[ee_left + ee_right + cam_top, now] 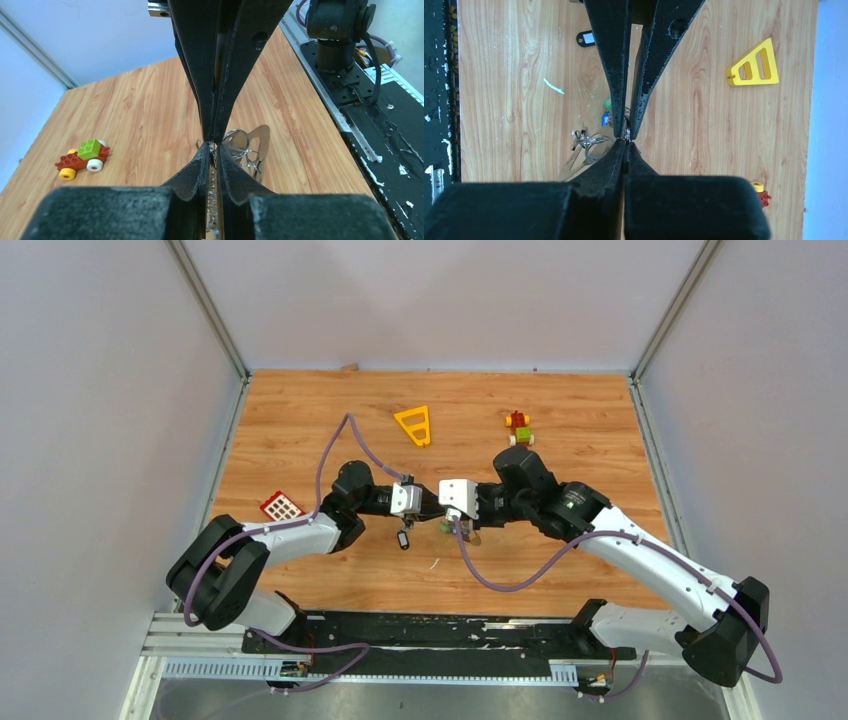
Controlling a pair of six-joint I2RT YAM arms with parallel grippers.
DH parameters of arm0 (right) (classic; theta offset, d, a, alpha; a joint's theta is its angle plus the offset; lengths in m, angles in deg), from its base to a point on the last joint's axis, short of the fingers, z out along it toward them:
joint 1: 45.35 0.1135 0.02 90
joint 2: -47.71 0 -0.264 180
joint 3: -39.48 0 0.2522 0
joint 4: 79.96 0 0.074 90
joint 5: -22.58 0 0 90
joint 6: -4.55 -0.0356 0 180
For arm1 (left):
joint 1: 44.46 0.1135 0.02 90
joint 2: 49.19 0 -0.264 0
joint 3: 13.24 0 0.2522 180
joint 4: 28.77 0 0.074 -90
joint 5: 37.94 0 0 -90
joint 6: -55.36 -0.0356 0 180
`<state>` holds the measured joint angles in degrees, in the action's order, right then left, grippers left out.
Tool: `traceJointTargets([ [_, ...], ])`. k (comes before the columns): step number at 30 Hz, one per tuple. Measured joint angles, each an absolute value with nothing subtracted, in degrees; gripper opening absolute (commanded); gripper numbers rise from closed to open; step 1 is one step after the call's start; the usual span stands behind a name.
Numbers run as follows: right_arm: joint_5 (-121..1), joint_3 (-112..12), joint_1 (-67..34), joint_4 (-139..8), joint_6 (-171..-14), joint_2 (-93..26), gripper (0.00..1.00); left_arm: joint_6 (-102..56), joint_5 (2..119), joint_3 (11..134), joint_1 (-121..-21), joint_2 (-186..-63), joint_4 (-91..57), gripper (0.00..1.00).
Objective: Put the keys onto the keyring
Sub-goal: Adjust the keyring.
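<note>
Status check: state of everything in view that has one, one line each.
right pincer: shut, pinching thin ring
left pincer: nearly closed at same ring, grip unclear
keys: bunched near pincer tips, lifted or resting unclear
black tag: apart from bunch, seemingly on table
toy block car: upright on wheels
yellow triangle: lying flat

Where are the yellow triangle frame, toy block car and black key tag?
yellow triangle frame point(755, 67): right wrist view, bar between slots.
toy block car point(90, 148): left wrist view, green block.
black key tag point(586, 38): right wrist view, tag's middle.
</note>
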<state>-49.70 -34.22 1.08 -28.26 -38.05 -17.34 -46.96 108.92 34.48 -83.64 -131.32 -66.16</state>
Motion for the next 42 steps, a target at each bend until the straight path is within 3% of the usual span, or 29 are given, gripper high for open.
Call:
traceJointTargets([
  [3, -49.44, -34.22, 1.06, -28.26, -38.25, -17.34, 0.00, -46.98, 108.61, 34.54, -83.64, -131.32, -66.01, 0.00],
  [8, -49.27, -34.22, 0.89, -28.29, -38.66, -17.34, 0.01, -46.96, 108.44, 34.76, -83.64, -131.34, -65.40, 0.00],
  [15, -45.84, -32.93, -2.20, -30.56, -40.67, -15.64, 0.21, -43.57, 108.06, 33.89, -83.27, -131.34, -69.24, 0.00],
  [19, -42.08, -29.13, -6.39, -34.54, -42.40, -10.55, 0.12, -36.31, 109.05, 31.40, -82.40, -131.39, -78.60, 0.00],
  [25, -36.00, -24.14, -9.56, -38.32, -44.26, -5.12, 0.11, -23.51, 110.03, 30.17, -82.13, -134.64, -94.69, 0.00],
  [42, -25.33, -23.07, -9.91, -43.37, -49.33, -9.80, 0.10, -13.91, 96.00, 29.84, -82.24, -138.36, -98.86, 0.00],
])
